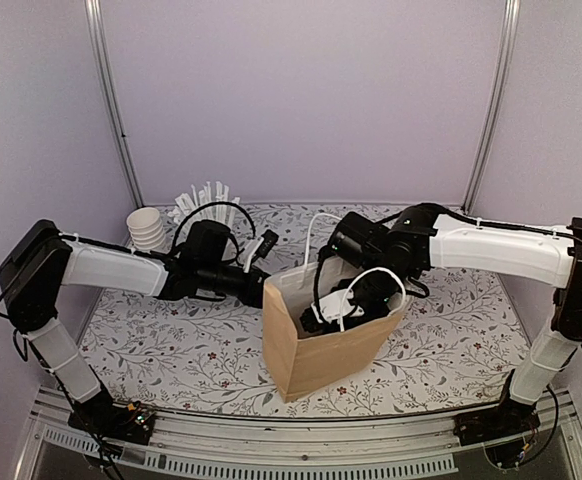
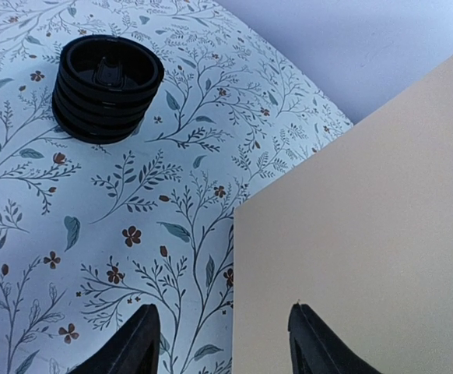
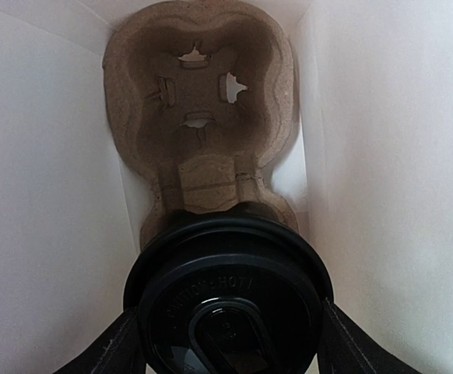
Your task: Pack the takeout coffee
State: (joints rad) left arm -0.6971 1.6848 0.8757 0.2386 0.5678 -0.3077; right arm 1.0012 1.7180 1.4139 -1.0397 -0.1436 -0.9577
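Floral-print desk (image 1: 171, 340), lavender walls. A brown paper bag (image 1: 316, 355) stands upright at centre. The right end effector (image 3: 226, 323) is inside it, fingers (image 3: 114, 351) closed against both sides of the takeout coffee (image 3: 226, 288), of which only the black lid shows. A pulp cup carrier (image 3: 203, 117) lies on the bag floor; I cannot tell whether the cup is seated. The left end effector (image 2: 222, 315) is spread and empty at the bag's left wall. I judge the descent should run straight into the near cell, with release only once the cup bottoms and the left arm steadying the bag.
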